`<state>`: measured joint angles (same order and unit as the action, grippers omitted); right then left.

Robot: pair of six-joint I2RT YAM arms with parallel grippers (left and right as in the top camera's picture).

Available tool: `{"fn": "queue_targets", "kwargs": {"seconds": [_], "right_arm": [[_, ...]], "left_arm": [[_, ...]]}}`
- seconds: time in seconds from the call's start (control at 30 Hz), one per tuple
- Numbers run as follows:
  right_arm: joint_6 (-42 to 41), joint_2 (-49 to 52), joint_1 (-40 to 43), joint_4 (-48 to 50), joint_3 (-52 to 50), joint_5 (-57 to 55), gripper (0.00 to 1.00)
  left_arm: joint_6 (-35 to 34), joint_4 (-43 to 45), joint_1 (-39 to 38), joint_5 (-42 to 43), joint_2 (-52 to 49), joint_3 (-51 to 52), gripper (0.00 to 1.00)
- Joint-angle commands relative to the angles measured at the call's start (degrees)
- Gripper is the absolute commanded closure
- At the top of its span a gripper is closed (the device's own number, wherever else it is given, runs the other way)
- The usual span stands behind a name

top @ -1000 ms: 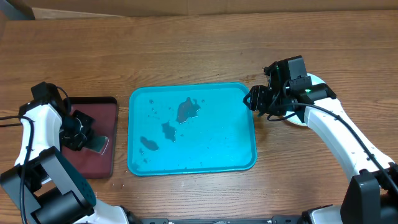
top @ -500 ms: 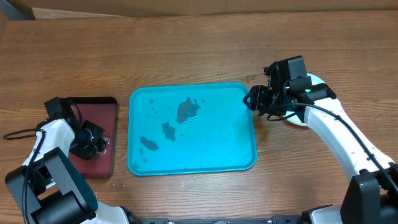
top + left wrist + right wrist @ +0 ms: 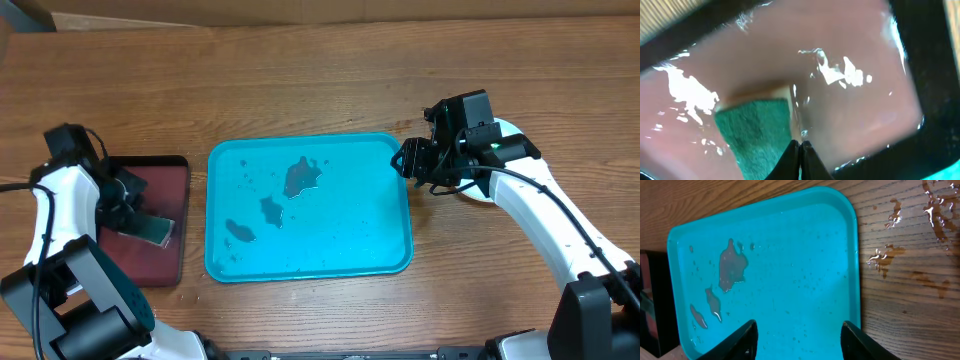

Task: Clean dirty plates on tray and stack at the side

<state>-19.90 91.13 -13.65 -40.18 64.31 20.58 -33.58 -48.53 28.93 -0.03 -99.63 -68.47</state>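
The left tool [image 3: 799, 152], pinching the green sponge [image 3: 757, 132], has pulled back up-left on the maroon tray [image 3: 160, 185], and the right tool [image 3: 799, 342] is spread at the plateless turquoise tray [image 3: 350, 220] in the centre, so washing seems finished.

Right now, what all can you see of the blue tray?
The tray is turquoise, plastic-looking, rectangular with rounded corners and a raised rim. It lies flat on the table, nothing standing on it. Brownish smears and drops wet its left half. The open right gripper hovers at its far right corner; contact cannot be judged. A maroon tray lies apart on its left.
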Motion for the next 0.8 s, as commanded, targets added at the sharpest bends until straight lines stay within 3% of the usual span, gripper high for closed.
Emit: {"fn": "queue_targets", "kwargs": {"seconds": [0.0,0.2,0.5,0.63,0.77], "right_arm": [[-0.3,-0.6,-0.3,0.1,-0.2,-0.4,0.45],[-0.3,-0.6,-0.3,0.1,-0.2,-1.2,0.44],[-0.3,-0.6,-0.3,-0.4,-0.2,-1.2,0.44],[-0.3,-0.6,-0.3,-0.9,-0.2,-1.2,0.44],[-0.3,-0.6,-0.3,-0.9,-0.2,-1.2,0.46]], "left_arm": [[-0.7,-0.3,0.3,-5.3,-0.4,0.2,0.94],[-0.8,1.4,0.4,-8.7,-0.4,3.5,0.96],[-0.7,10.8,0.4,-9.8,-0.4,12.7,0.95],[-0.7,12.9,0.4,-10.5,-0.4,13.2,0.69],[-0.5,8.6,0.4,-10.0,-0.3,10.6,0.79]]}}
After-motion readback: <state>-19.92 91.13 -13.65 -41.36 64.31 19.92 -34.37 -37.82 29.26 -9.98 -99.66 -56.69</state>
